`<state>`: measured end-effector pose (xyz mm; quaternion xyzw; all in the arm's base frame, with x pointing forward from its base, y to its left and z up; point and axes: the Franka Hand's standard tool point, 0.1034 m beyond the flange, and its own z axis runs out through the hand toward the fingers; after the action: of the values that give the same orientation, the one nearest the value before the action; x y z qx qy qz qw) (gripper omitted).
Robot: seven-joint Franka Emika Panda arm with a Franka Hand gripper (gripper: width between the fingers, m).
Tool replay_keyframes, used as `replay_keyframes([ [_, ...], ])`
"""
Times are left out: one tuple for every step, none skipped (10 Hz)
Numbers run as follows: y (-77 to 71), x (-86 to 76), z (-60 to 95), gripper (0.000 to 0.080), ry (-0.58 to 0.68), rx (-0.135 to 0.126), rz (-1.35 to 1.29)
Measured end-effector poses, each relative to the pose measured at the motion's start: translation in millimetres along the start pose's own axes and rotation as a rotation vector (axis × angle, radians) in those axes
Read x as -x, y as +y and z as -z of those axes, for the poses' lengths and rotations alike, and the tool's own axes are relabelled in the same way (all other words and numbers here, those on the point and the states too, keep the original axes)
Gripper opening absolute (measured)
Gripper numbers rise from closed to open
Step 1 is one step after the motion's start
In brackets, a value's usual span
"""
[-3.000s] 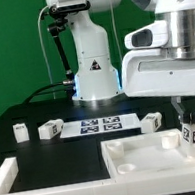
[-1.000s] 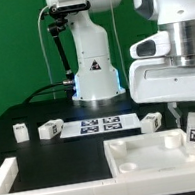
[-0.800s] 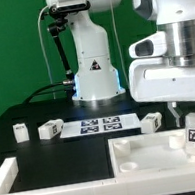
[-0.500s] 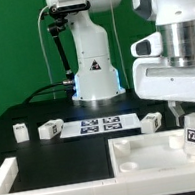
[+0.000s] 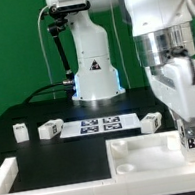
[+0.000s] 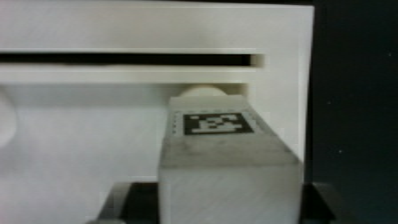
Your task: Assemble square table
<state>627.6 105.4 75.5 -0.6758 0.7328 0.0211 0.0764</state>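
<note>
White leg [image 5: 193, 139] stands upright at a corner of the slab [image 5: 134, 153], on the exterior view's right. My gripper [image 5: 189, 124] seems to pinch it, though I can't see the grip well. I'd hold it straight and turn slowly. Spare legs [image 5: 50, 129] lie beside the marker board [image 5: 100, 124].

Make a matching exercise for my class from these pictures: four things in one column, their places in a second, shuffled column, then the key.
Things
1. held leg
2. marker board
3. tabletop slab
4. leftmost loose leg

Places
A. lying flat in the middle of the exterior view
B. farthest toward the exterior view's left, on the black surface
C. upright in the gripper, at the exterior view's far right
D. lying flat at the exterior view's lower right, nearest the camera

Pairs: 1-C, 2-A, 3-D, 4-B
</note>
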Motion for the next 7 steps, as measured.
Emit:
replay_keyframes([
  [0.5, 3.6, -0.4, 0.0294, 0.002, -0.002, -0.01],
  [0.6, 3.9, -0.4, 0.0294, 0.002, -0.001, 0.008],
  [2.5, 4.1, -1.6, 0.0294, 0.009, 0.014, 0.111],
  [5.2, 7.1, -1.8, 0.0455, 0.02, 0.057, 0.297],
  [4.4, 10.4, 0.3, 0.0578, 0.021, 0.084, 0.447],
  [4.1, 10.6, 0.5, 0.0634, 0.019, 0.084, 0.532],
  [3.6, 9.3, 0.1, 0.0634, 0.018, 0.083, 0.6],
])
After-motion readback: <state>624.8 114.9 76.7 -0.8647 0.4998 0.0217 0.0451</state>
